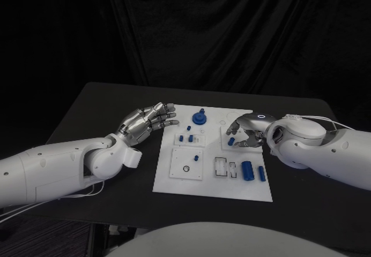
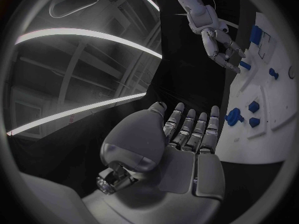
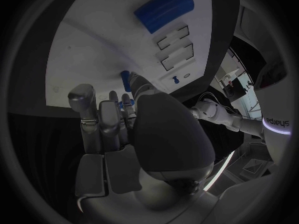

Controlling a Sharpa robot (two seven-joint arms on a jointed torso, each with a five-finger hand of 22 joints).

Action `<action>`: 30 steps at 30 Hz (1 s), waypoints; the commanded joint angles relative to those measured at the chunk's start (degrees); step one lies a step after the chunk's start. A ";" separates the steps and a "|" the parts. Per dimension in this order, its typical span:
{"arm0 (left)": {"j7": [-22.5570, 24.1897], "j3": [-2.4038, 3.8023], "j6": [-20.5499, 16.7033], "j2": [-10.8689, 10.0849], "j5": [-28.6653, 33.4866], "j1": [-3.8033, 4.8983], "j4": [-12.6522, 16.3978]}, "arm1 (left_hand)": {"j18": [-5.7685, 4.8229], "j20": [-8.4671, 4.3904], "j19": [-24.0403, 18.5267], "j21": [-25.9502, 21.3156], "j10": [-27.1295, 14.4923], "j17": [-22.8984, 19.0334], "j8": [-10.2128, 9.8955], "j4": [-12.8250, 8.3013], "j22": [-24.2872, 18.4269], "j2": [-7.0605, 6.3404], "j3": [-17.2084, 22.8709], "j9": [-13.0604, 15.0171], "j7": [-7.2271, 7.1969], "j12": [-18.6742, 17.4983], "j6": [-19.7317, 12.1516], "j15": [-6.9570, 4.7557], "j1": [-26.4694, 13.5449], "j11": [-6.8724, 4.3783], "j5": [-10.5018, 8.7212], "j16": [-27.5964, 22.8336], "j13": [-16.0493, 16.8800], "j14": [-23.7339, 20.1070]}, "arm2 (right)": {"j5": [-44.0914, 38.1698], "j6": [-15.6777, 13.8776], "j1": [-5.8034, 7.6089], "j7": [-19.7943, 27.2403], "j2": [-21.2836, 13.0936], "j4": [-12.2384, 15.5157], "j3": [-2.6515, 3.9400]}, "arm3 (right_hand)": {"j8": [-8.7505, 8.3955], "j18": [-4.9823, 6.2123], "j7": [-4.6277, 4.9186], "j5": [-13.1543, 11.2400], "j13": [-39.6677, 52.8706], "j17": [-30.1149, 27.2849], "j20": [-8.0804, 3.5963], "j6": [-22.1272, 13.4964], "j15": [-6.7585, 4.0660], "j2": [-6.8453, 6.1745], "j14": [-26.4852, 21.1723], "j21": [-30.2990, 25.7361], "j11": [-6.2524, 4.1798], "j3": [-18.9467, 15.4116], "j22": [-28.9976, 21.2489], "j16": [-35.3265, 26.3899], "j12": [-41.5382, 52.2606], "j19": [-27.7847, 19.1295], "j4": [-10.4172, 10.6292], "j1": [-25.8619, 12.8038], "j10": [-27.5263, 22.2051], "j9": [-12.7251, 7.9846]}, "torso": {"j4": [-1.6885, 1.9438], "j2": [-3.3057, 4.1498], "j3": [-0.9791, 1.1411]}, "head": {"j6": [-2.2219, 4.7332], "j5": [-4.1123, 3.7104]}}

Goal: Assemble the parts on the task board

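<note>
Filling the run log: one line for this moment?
left hand: open, beside task board | right hand: fingers at small blue part, grip unclear

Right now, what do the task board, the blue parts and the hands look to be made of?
Task board: matte white, flat, with crisp cut-out slots; probably plastic, possibly painted sheet. Blue parts, like the cylinder: evenly coloured, smooth, faintly glossy; likely moulded or printed plastic. Left hand and right hand: silver-grey with soft highlights; metal or metallic-coated plastic, unclear which.
</note>
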 commanded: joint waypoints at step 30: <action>-0.33 0.04 1.35 0.43 -0.05 -0.16 -0.42 | -0.84 -0.02 0.41 0.34 0.45 0.02 0.35 0.11 -0.11 0.03 0.49 0.06 2.41 0.12 0.42 0.10 0.11 0.25 0.41 0.20 0.04 0.35 | -4.32 -0.86 -1.37 -1.11 2.42 -1.99 0.07 | 3.56 -0.51 0.85 3.15 -0.26 0.53 -0.95 9.93 -0.91 1.28 0.31 0.52 -1.35 4.86 5.79 0.36 -1.60 0.25 -1.77 0.72 8.42 1.10 | 0.09 -0.13 -0.05 | 0.00 0.15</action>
